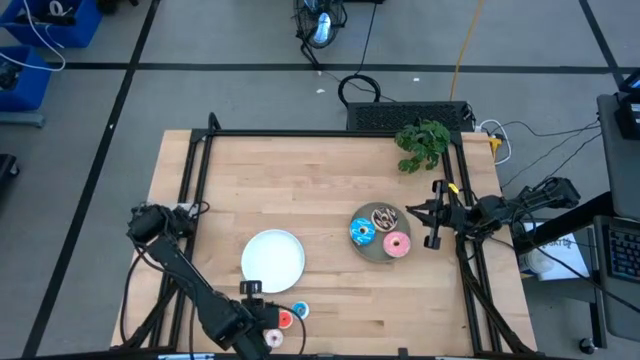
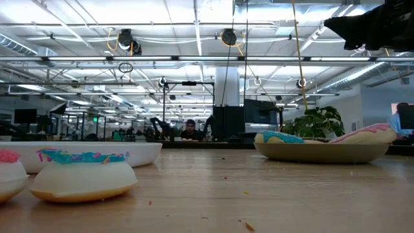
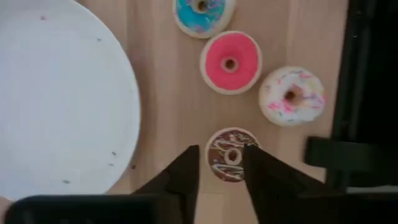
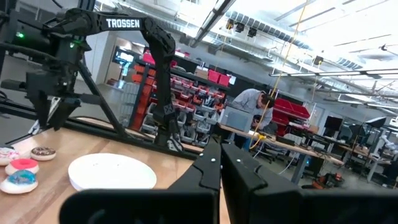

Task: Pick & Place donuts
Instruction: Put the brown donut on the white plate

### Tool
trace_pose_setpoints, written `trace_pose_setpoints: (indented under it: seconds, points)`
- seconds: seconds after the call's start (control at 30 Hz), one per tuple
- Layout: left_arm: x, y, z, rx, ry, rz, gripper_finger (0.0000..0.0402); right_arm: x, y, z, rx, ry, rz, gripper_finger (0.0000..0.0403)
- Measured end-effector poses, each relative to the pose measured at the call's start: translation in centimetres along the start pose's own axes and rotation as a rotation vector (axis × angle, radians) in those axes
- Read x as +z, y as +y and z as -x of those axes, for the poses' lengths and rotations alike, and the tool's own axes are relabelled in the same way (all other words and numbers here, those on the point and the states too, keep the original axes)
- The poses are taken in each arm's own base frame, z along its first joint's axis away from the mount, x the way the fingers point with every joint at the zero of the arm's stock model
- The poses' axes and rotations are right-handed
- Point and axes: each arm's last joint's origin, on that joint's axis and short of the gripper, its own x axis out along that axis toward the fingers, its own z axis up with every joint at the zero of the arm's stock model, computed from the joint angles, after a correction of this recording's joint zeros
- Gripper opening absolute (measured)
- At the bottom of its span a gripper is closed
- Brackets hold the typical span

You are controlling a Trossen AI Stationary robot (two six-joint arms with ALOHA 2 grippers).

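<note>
My left gripper [image 3: 221,155] is open and points down near the table's near edge [image 1: 262,335]. It hovers over the tiny brown donut [image 3: 229,163], one finger on each side, above it. Beside it lie the tiny whitish-pink [image 3: 291,94], red [image 3: 230,62] and blue [image 3: 204,12] donuts, flat on the wood. The larger blue [image 1: 362,233], sprinkled dark brown [image 1: 384,215] and pink [image 1: 397,244] donuts lie on the grey plate [image 1: 372,252]. My right gripper [image 4: 221,158] is shut and waits at the table's right side [image 1: 436,214], next to the grey plate.
A white plate [image 1: 273,260] sits left of the grey plate, just beyond the tiny donuts. A green plant [image 1: 422,143] stands at the far right corner. A black frame [image 1: 330,133] runs along the table's edges. A person [image 4: 252,102] works in the room behind.
</note>
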Motion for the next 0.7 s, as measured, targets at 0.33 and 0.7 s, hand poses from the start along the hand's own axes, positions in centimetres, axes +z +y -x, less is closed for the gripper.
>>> trace_pose_setpoints:
  seconds: [0.33,0.7]
  points:
    - [-0.8,-1.1,0.1,-0.013,-0.035,-0.017,0.0264,0.1,0.0,0.0,-0.002,-0.006,0.022,0.0000]
    - [-1.5,-0.5,-2.3,-0.038,0.053,0.070,0.0294,0.1,0.0,0.0,-0.002,-0.005,0.025,0.0000]
